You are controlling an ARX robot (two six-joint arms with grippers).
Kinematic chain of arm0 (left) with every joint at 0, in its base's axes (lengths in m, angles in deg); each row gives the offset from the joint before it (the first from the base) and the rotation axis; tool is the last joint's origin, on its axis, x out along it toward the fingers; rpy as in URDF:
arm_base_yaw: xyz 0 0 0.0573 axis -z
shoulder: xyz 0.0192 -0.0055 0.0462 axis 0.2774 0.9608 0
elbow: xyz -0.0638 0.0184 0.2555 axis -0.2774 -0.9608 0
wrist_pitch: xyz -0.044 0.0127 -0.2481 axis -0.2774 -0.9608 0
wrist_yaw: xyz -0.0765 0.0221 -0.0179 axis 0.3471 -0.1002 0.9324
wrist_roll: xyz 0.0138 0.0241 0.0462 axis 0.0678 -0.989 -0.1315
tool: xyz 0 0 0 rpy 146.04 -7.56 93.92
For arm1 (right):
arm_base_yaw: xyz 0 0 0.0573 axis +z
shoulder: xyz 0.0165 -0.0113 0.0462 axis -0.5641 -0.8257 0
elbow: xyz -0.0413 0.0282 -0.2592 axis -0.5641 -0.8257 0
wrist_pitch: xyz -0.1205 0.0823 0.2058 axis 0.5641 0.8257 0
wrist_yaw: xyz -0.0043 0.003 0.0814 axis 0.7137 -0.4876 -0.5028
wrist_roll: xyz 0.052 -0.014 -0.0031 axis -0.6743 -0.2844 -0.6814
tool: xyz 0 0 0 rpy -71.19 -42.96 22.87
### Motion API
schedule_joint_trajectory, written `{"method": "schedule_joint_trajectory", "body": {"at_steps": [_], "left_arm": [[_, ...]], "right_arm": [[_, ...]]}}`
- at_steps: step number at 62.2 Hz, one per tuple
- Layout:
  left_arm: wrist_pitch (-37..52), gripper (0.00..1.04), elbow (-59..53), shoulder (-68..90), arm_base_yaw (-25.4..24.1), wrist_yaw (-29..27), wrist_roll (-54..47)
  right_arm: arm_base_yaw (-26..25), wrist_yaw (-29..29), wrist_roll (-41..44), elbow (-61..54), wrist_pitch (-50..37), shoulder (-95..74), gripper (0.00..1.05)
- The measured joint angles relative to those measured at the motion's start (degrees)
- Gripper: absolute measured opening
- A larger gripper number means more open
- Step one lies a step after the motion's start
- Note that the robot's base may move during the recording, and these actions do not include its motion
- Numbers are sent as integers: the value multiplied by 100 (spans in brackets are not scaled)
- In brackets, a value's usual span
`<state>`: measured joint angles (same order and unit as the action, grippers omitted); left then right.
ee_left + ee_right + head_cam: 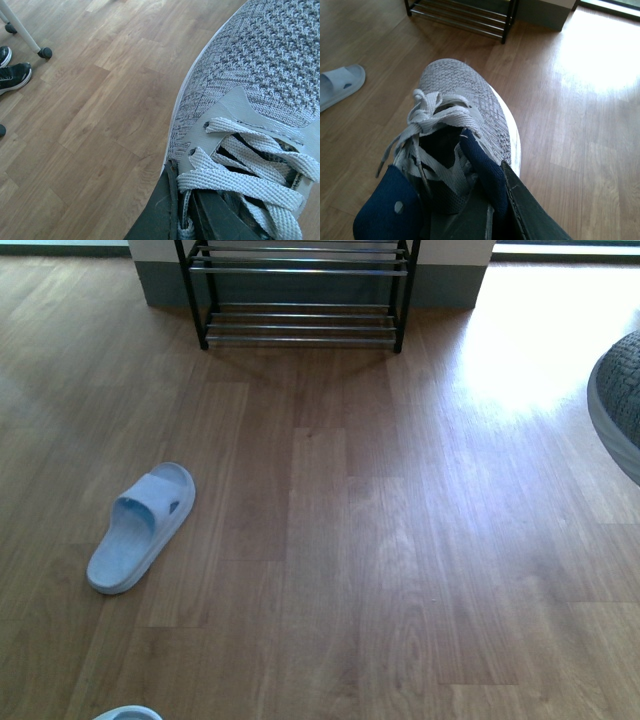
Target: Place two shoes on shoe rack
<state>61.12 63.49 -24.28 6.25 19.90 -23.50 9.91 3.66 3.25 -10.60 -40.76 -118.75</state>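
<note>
Right gripper (492, 220), dark flat fingers, is clamped on the collar wall of a grey knit lace-up sneaker with white sole (470, 100). One finger sits inside against the padded navy lining, the other outside. This sneaker is held above the floor with its toe toward the far rack. Its rounded knit toe and pale sole rim poke in at the right edge of the front view.

Left gripper (185, 220), dark fingers, is closed at the lace end of a second grey knit lace-up sneaker (260, 65). Flat woven grey laces cross over the fingers, and the exact contact is partly hidden.

Black metal shoe rack (300, 325), with thin chrome bars in tiers, stands far centre.

Pale blue rubber slide (140, 530), with a broad strap and textured footbed, lies flat on the brown wood-plank floor (400, 570). It is near left, well apart from the rack. A sliver of another pale blue slide (127, 712) shows at the near edge.

Left wrist view also shows black-and-white trainers (12, 75) beside a white slanted leg with black round foot (45, 52).
</note>
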Motion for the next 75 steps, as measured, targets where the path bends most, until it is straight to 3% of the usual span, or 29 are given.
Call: {"method": "schedule_joint_trajectory", "body": {"at_steps": [75], "left_arm": [[0,1,0,15,-2,-31,2]], "right_arm": [[2,-48,24,0,0,-4,1]]}}
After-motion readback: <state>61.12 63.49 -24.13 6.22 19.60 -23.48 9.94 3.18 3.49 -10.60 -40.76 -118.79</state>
